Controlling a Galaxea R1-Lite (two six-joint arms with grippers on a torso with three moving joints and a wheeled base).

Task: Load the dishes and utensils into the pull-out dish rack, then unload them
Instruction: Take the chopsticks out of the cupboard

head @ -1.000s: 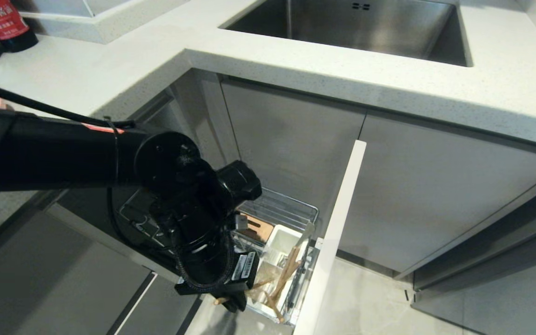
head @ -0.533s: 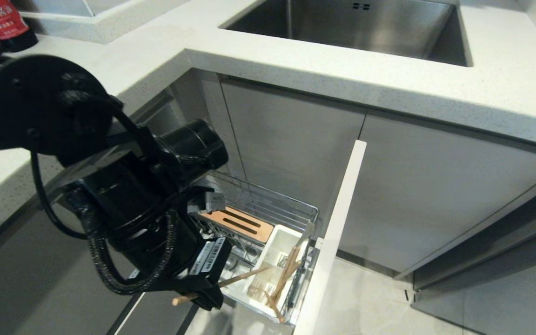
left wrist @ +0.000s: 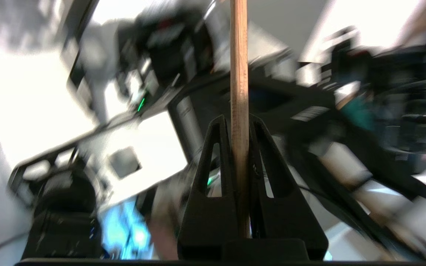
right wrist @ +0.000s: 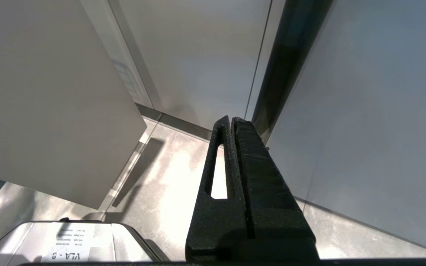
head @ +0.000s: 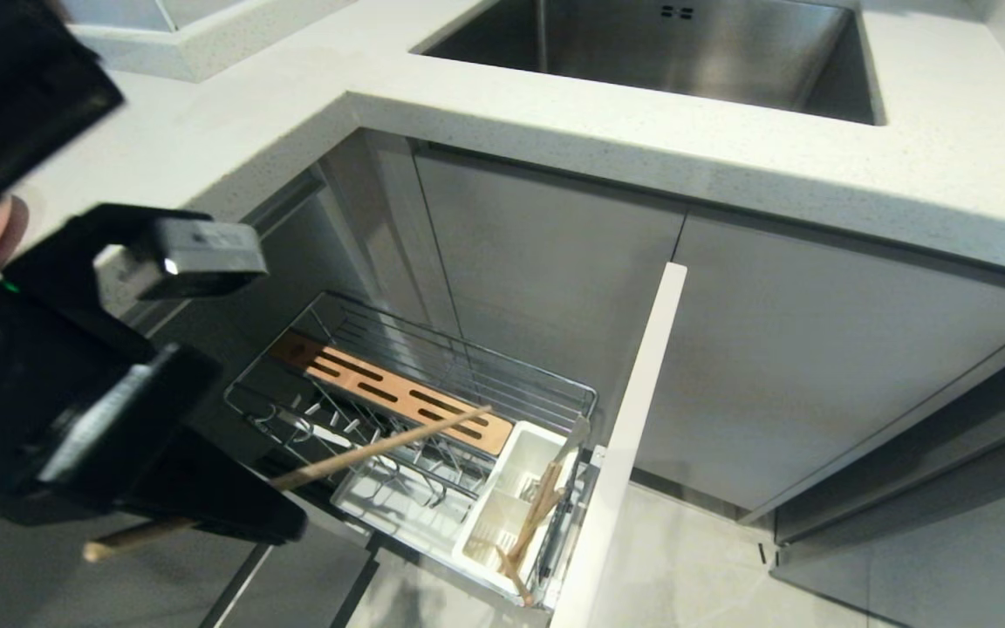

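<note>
White utensil box (head: 502, 515) holds wooden chopsticks (head: 537, 515); rack (head: 415, 410) otherwise bare.

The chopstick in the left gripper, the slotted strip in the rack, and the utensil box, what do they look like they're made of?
The chopstick, clamped in the left gripper, looks like unpainted light wood: matte, with a faint lengthwise grain. The slotted strip looks like warmer orange-brown wood or bamboo, smooth with cut slots. The utensil box looks like white moulded plastic, slightly glossy with thin walls.
</note>
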